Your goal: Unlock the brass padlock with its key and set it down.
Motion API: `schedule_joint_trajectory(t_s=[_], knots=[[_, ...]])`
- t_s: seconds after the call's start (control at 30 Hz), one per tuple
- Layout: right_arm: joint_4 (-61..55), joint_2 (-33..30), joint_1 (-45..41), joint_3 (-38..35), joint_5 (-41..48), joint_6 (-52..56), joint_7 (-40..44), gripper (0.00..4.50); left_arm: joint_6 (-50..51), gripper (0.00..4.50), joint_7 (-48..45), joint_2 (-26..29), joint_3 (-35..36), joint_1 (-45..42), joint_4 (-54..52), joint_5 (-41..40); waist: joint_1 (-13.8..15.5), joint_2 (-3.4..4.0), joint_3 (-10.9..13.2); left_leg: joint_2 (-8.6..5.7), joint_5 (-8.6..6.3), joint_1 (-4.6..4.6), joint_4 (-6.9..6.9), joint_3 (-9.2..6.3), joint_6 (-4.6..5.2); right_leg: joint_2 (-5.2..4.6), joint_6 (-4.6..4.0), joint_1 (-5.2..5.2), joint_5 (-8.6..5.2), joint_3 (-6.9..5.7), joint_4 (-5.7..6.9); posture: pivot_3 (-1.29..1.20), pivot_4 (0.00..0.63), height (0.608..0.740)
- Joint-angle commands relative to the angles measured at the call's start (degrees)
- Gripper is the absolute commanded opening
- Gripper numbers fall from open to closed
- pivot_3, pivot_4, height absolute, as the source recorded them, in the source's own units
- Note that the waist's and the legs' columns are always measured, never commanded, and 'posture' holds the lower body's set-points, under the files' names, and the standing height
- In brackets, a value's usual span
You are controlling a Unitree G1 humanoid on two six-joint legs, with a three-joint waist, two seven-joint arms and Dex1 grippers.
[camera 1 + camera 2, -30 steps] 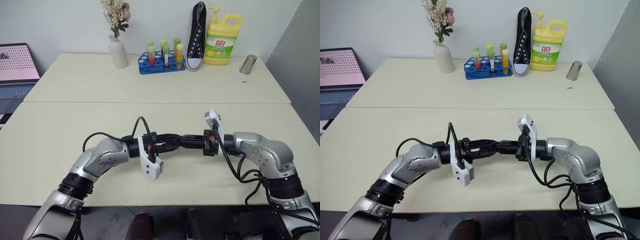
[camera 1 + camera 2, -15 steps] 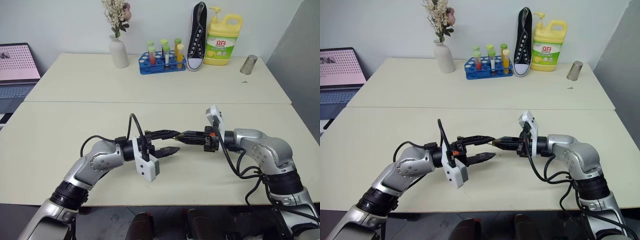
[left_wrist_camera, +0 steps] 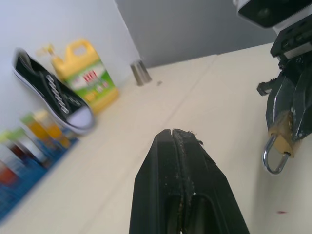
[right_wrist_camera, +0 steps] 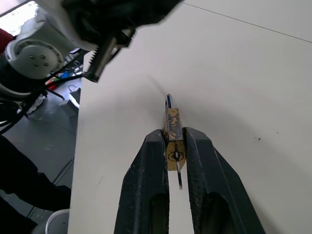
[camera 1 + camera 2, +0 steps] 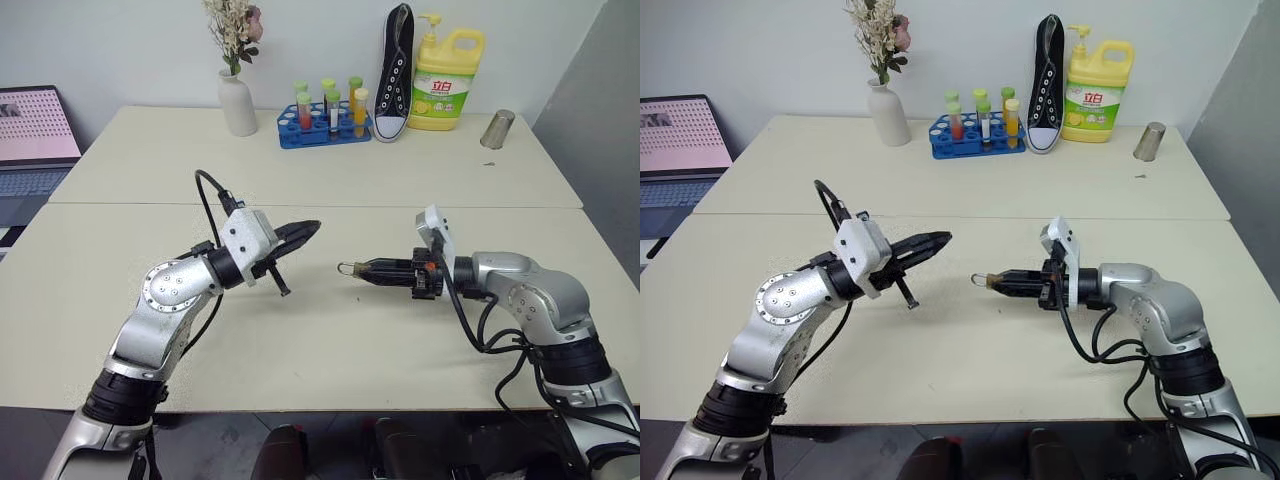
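While the right gripper (image 5: 375, 269) is pinching the brass padlock (image 4: 173, 127) between its two fingers, it is holding it in the air well above the bench (image 5: 330, 340), with the silvery shackle pointing toward the robot's left. The left gripper (image 5: 308, 229) is hanging well apart from it, raised and angled toward it, its fingers pressed together with nothing seen between them.

Whether the shackle is sprung cannot be told. A thin silvery sliver is showing under the keyhole face in the right wrist view; it may be the key, but that is not certain.

The main risk is likely lying in the grip. The padlock is tiny and smooth, and the fingers are catching only its flat sides, so a jolt or a slight easing could be letting it twist or drop. If the key is loose in the lock, it could be falling out and skidding away. A release from a height could be sending the padlock bouncing.

The bench is pale, flat and bare under the arms. Along the far edge of a second bench behind it, a vase of flowers (image 5: 237, 105), a blue tube rack (image 5: 325, 128), a black shoe (image 5: 395, 70), a yellow detergent bottle (image 5: 445, 75) and a metal cup (image 5: 496, 129) are standing. A laptop (image 5: 35, 135) is sitting off to the left, before a white wall.
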Motion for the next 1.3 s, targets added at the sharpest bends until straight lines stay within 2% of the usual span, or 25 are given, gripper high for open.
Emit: schedule_joint_trajectory(t_s=[0.03, 0.17, 0.27, 0.43, 1.0, 1.3], knots=[[-2.79, -0.53, -1.06, -1.25, 1.94, 0.05, 0.82, 0.13, 3.82, 0.00, -3.00, -1.46, -0.54, -0.92, -0.95, -2.22, 0.00, 0.00, 0.00, 0.01, 0.00, 0.00, 0.00, 0.00, 0.00, 0.00, 0.00, 0.00, 0.00, 0.00, -0.01, 0.00, 0.150, 0.740], [-3.55, -0.54, -0.80, -1.57, 2.75, 0.49, 0.38, 0.13, 5.29, 0.00, -5.86, -2.17, -3.16, -0.54, -0.46, 0.60, 0.00, 0.00, 0.00, -0.01, 0.00, 0.01, 0.00, 0.00, 0.00, 0.00, 0.00, 0.00, 0.00, 0.02, 0.00, 0.00, 0.150, 0.740], [-3.77, -0.27, -0.66, -1.95, 3.37, 0.92, -0.28, 0.13, 7.96, 0.00, -5.78, -4.18, -3.00, -1.41, -0.95, -0.52, 0.01, 0.00, 0.00, 0.00, 0.00, 0.01, 0.00, 0.00, 0.00, 0.00, 0.00, 0.00, 0.00, 0.02, 0.01, 0.00, 0.150, 0.740], [-3.64, 0.23, -0.88, -2.72, 4.80, 2.01, -1.38, 0.13, 11.50, 0.00, -7.62, -4.42, -2.16, -1.08, -1.45, -1.61, -0.01, 0.00, 0.00, 0.00, 0.00, 0.01, 0.00, 0.00, 0.00, 0.00, 0.00, 0.00, 0.00, 0.03, 0.01, 0.00, 0.150, 0.740], [-2.95, 0.09, -0.67, -1.81, 3.57, 1.14, -1.47, 0.13, 16.96, 0.00, -11.00, -3.00, -1.35, 0.68, -7.35, -3.42, 0.00, 0.00, 0.00, 0.00, 0.00, 0.01, -0.01, 0.00, 0.00, 0.00, 0.00, 0.00, 0.00, 0.04, -0.01, 0.00, 0.150, 0.740], [-2.67, 0.10, -0.02, -1.26, 2.92, 0.64, -1.58, 0.13, 22.06, 0.00, -12.48, -2.04, 0.23, 0.81, -10.34, -7.41, -0.01, 0.00, 0.00, 0.00, 0.00, 0.01, -0.01, 0.00, 0.00, 0.00, 0.00, 0.00, -0.01, 0.03, -0.02, 0.00, 0.150, 0.740]])
